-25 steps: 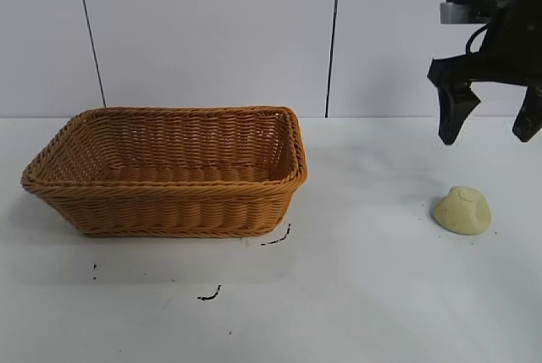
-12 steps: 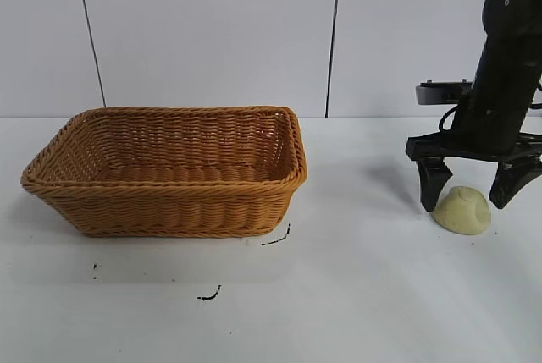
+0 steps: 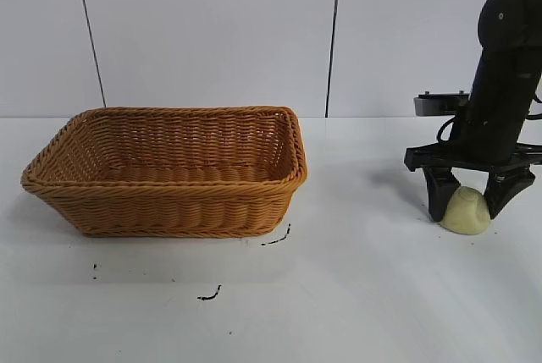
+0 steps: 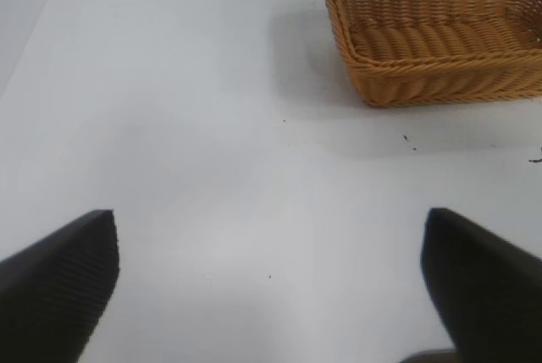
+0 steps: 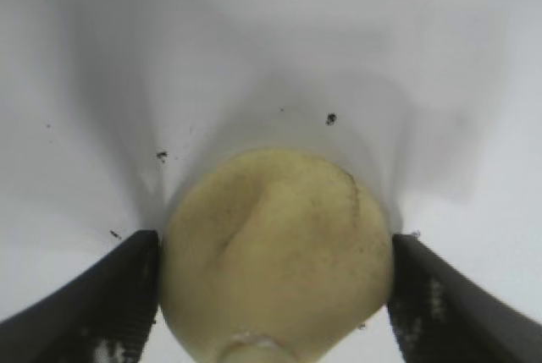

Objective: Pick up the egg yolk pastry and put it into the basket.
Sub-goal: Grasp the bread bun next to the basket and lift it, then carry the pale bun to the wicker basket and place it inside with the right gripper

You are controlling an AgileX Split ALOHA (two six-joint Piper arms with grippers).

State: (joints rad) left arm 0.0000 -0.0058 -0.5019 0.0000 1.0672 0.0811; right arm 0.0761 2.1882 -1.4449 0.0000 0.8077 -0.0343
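Observation:
The egg yolk pastry (image 3: 466, 211), a small pale yellow dome, sits on the white table at the right. My right gripper (image 3: 467, 213) is down over it, one finger on each side. In the right wrist view the pastry (image 5: 279, 244) fills the gap and both fingers (image 5: 110, 295) press against its sides. The orange-brown wicker basket (image 3: 169, 181) stands empty at the left, well apart from the pastry. My left gripper (image 4: 271, 287) is out of the exterior view. It hangs open and empty over bare table, with the basket (image 4: 423, 84) farther off.
Small black marks (image 3: 275, 239) lie on the table in front of the basket and nearer the front (image 3: 209, 295). A white panelled wall stands behind the table. Bare table lies between the basket and the pastry.
My right gripper came down from above onto the pastry and its fingers closed in against the pastry's sides. The basket has not moved.

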